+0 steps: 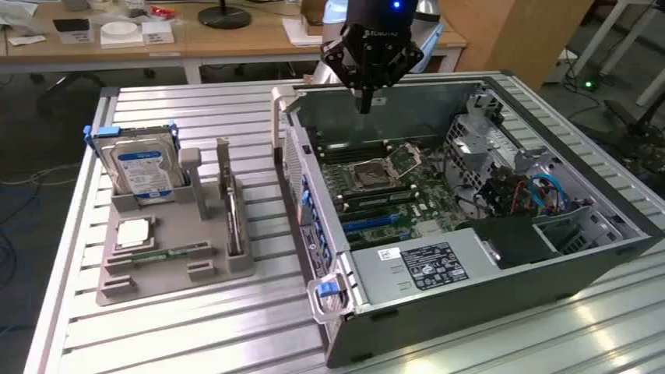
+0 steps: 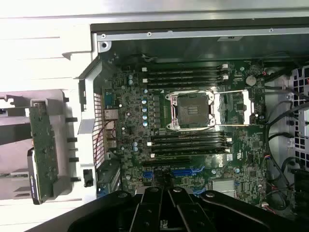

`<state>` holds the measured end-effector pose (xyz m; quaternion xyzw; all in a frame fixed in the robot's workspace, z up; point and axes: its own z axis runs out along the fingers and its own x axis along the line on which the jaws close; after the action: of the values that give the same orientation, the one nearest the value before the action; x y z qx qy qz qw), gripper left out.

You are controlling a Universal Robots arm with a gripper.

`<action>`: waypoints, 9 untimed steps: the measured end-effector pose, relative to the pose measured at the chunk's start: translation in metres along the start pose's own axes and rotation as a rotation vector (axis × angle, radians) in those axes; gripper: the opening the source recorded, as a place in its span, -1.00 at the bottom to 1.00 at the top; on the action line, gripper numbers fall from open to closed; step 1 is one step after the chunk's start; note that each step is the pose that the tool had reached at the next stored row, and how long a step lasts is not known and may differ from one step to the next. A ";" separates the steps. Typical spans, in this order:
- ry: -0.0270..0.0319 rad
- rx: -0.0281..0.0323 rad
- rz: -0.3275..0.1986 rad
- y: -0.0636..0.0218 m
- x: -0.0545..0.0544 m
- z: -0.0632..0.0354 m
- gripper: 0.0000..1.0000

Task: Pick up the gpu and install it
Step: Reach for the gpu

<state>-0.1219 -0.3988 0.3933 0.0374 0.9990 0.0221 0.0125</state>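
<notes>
The jaws are together and hold nothing, up over the open case [image 1: 499, 292]. The gpu [image 1: 233, 222] [image 2: 44, 145] stands on edge in the gray rack [image 1: 156, 276], beside the case.

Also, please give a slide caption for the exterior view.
Robot claw hovers over the open computer case; the graphics card stands in the grey tray beside it.

The gripper [image 1: 365, 104] has a black, angular body with small white lettering [image 1: 381, 34] on the front. At 12 o'clock from the lettering, a blue light [image 1: 395, 5] glows on the arm [image 1: 364, 12].
</notes>
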 end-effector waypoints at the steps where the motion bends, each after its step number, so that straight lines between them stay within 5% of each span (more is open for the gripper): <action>1: -0.0001 0.0000 0.000 0.0000 0.000 0.0000 -0.79; 9: 0.0000 0.0000 0.000 -0.0006 0.008 -0.0002 -0.79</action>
<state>-0.1299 -0.3988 0.3933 0.0374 0.9990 0.0221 0.0125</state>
